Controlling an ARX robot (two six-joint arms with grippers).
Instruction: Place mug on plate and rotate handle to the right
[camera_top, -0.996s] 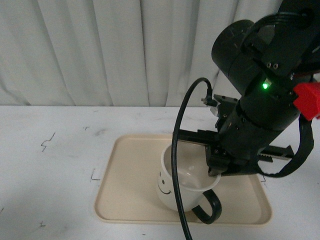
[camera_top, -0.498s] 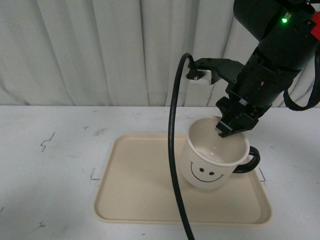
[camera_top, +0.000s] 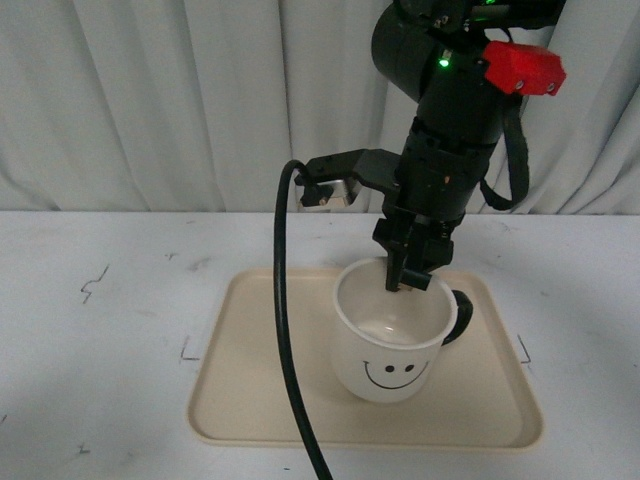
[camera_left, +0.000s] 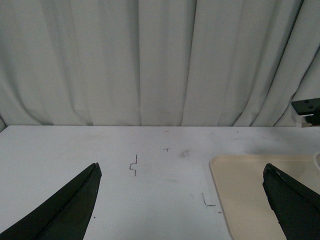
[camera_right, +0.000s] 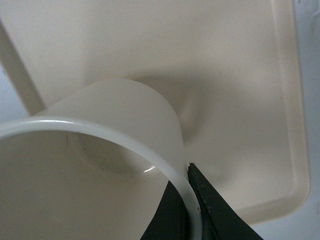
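1. Front view: a cream-white cylindrical mug (camera_top: 388, 345) with a black smiley facing the camera stands upright over the right-centre of a flat beige rectangular tray (camera_top: 225, 395). I cannot tell whether its base touches the tray.
2. Its glossy black loop handle (camera_top: 461, 318) points to the robot's right, with a bare strip between it and the tray's right rim.
3. The right gripper (camera_top: 405, 280) reaches down from above and pinches the mug's far rim. In the right wrist view, black fingers (camera_right: 210, 210) sit on either side of the wall.
4. The tray's left half is bare, and the front rim is near the mug.
5. A black cable (camera_top: 281, 330) hangs across the tray's left-centre and crosses the front rim.
6. Left wrist view: the left gripper (camera_left: 181, 169) is spread wide and holds nothing, over the white table (camera_left: 75, 145) beside the tray's corner.
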